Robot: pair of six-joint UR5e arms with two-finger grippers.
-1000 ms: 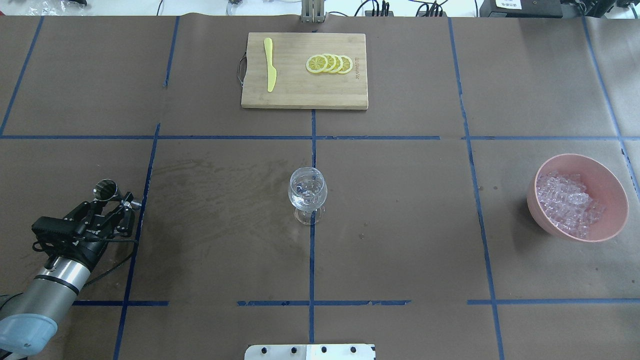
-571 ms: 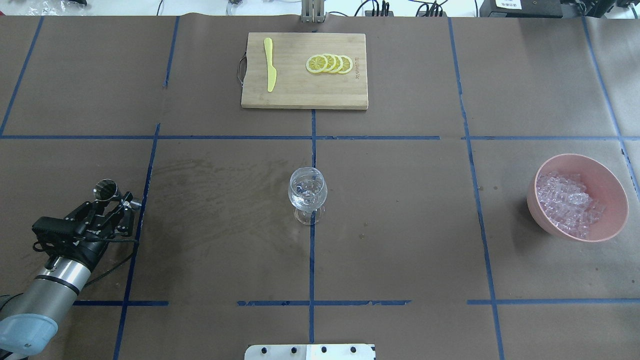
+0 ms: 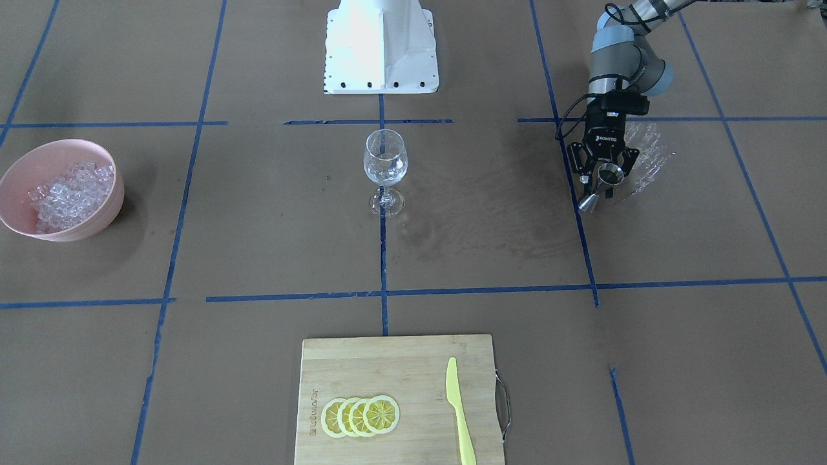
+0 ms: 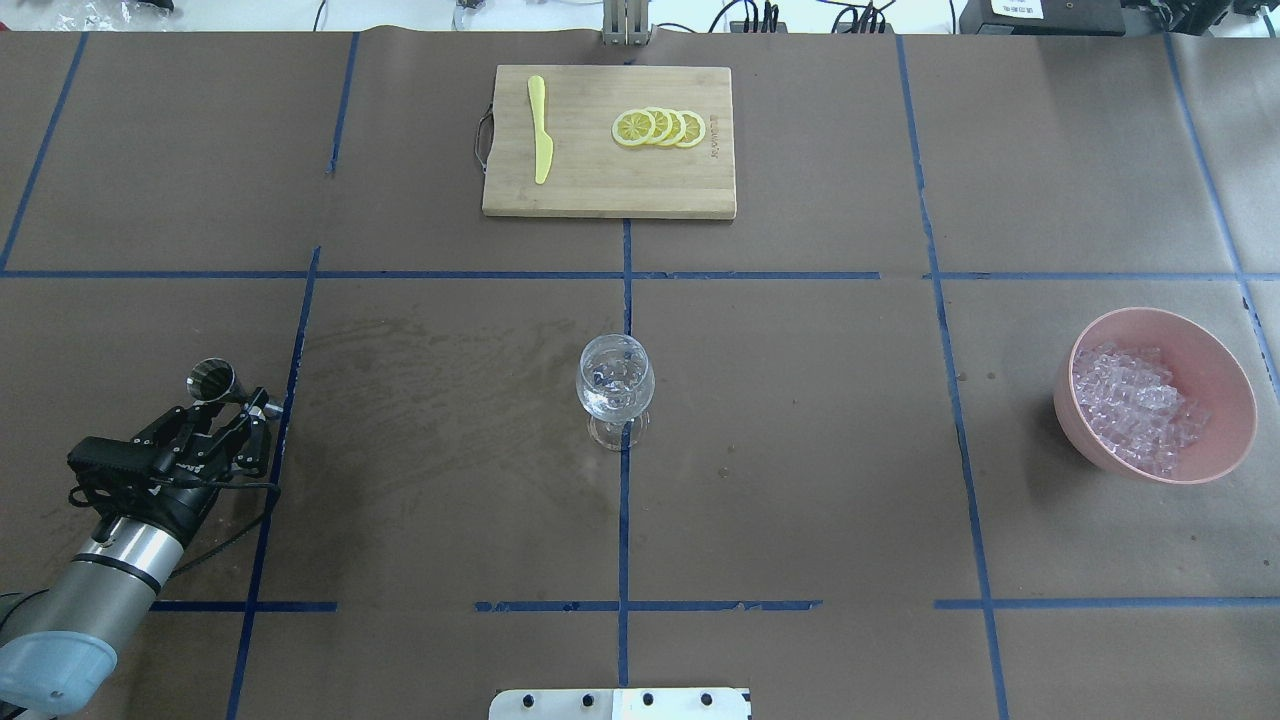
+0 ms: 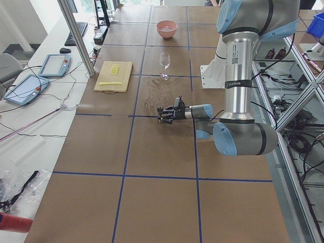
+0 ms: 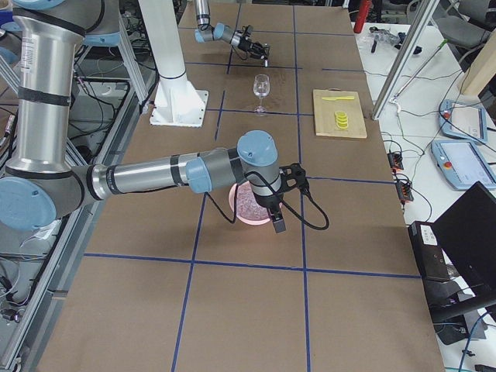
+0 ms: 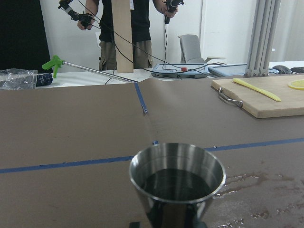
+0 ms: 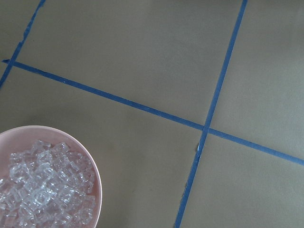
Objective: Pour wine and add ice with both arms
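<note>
Leaving wide bare bench (image 4: 800,450) on every side of the wine glass (image 4: 615,385), standing upright at the middle. Blocking only the far right with the pink bowl (image 4: 1230,400), the far edge with the cutting board (image 4: 610,190). Occupying the near left corner with the left claw (image 4: 250,405), closing on a steel cup (image 4: 212,379).

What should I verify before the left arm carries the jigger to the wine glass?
1. Left gripper shut on the jigger: not yet.
2. Jigger upright with dark liquid inside, per the left wrist view: ok.
3. Wine glass upright at table centre: ok.
4. Path from jigger to glass free of objects, only a dark stain on the paper: ok.
5. Right gripper above the pink bowl, open: ok.
6. Ice heaped in the bowl: ok.
</note>
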